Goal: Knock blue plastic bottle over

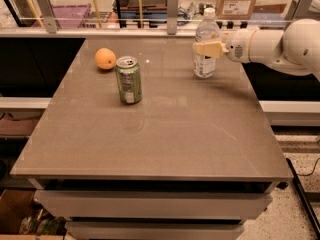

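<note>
The blue plastic bottle (205, 51) is clear with a white cap and white label. It stands upright near the far right edge of the brown table (165, 134). My gripper (204, 49) reaches in from the right on a white arm (270, 46). Its beige tip lies against the bottle's middle, in front of the label.
A green drink can (128, 80) stands left of centre. An orange (105, 58) lies behind it at the far left. A glass rail with metal posts (172, 11) runs along the table's far edge. Cardboard boxes (239, 1) sit behind it.
</note>
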`<state>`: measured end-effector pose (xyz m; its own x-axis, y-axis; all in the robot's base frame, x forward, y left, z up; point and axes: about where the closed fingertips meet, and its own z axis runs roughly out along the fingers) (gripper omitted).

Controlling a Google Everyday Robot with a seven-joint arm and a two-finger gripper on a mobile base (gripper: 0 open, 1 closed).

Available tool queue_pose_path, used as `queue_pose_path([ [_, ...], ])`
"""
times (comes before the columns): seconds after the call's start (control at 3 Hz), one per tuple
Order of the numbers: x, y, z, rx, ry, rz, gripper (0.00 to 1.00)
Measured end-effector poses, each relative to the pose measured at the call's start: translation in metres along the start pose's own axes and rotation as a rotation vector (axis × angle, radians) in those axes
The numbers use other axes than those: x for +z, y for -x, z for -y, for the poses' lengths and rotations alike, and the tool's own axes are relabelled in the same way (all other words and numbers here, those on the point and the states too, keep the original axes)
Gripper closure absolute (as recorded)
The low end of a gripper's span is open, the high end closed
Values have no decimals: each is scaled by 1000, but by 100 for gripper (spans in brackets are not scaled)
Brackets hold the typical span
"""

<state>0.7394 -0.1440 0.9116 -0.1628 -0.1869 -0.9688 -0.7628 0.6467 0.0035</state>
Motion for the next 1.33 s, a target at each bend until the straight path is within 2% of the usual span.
queue_pose_path([
  [0.33, 3, 0, -2, 0, 5, -1, 100],
  [0.67, -1, 1, -1, 8, 17, -18, 100],
  [1.0, -9, 3, 1, 10, 38, -72, 100],
  [1.33, -15, 4, 0, 11, 56, -168, 100],
])
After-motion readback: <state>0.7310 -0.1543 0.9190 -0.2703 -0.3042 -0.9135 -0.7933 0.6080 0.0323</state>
